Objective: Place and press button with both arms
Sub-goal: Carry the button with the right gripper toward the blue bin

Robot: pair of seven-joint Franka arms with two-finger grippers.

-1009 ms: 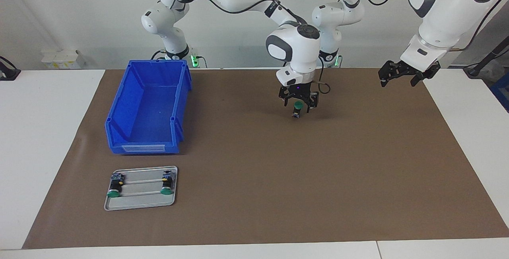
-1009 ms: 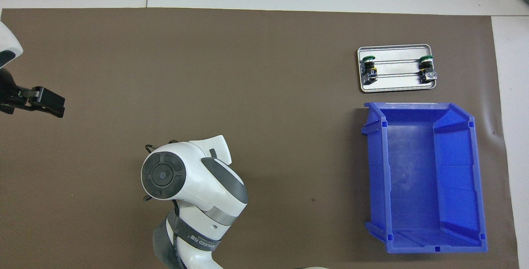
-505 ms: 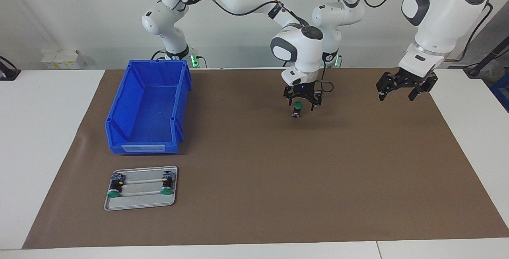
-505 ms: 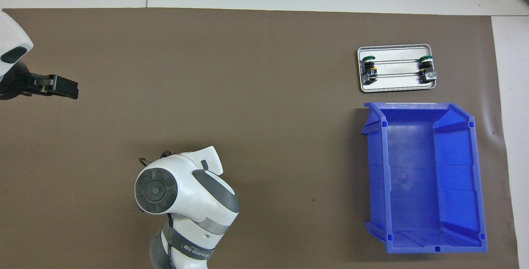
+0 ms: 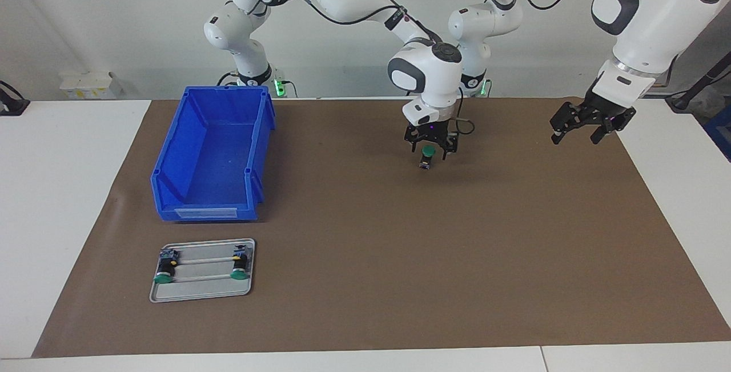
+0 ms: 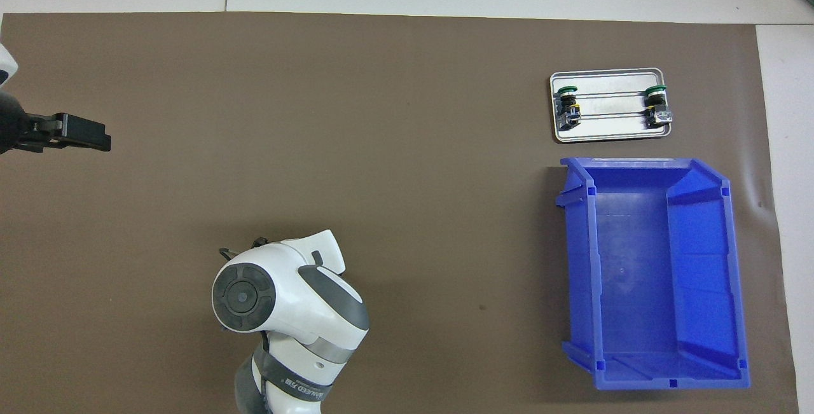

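The button stands upright on the brown mat near the robots' edge, green cap up. My right gripper hangs straight down over it, open, with one finger on each side of the cap and no grip on it. In the overhead view the right arm's wrist hides both that gripper and the button. My left gripper hovers open and empty over the mat's edge at the left arm's end, also seen as left gripper from above.
A blue bin stands empty toward the right arm's end. Farther from the robots than the bin lies a metal tray holding two more green-capped buttons.
The left gripper came down a little and shifted away from the robots' edge of the mat. The right gripper shifted slightly around the button, which stayed put.
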